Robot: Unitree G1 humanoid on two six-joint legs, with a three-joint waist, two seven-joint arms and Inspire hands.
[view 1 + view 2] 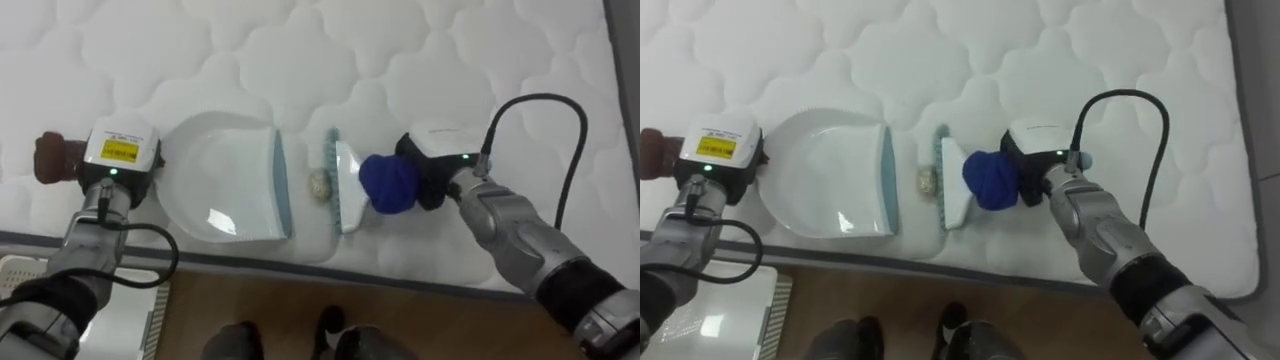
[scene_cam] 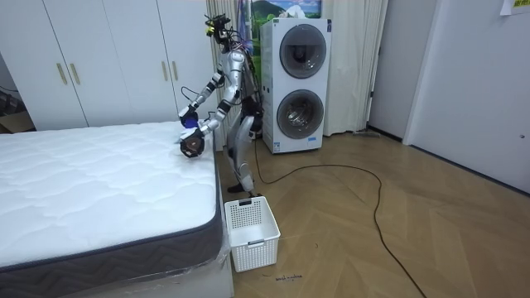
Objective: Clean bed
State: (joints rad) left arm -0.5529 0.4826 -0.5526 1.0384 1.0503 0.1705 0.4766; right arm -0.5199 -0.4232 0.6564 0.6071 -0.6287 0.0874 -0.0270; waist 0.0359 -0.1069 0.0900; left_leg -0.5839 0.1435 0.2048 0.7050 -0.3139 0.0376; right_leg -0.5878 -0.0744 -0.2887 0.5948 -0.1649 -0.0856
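One glossy scooped dustpan (image 1: 225, 190), bristled brush (image 1: 347, 185)

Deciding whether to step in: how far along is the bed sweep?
Done: the dustpan lies flat on the mattress, its lip facing the brush. In hand: the right hand grips the brush; the left hand is at the dustpan's handle. Left: the small scrap sits between lip and bristles, not yet in the pan.
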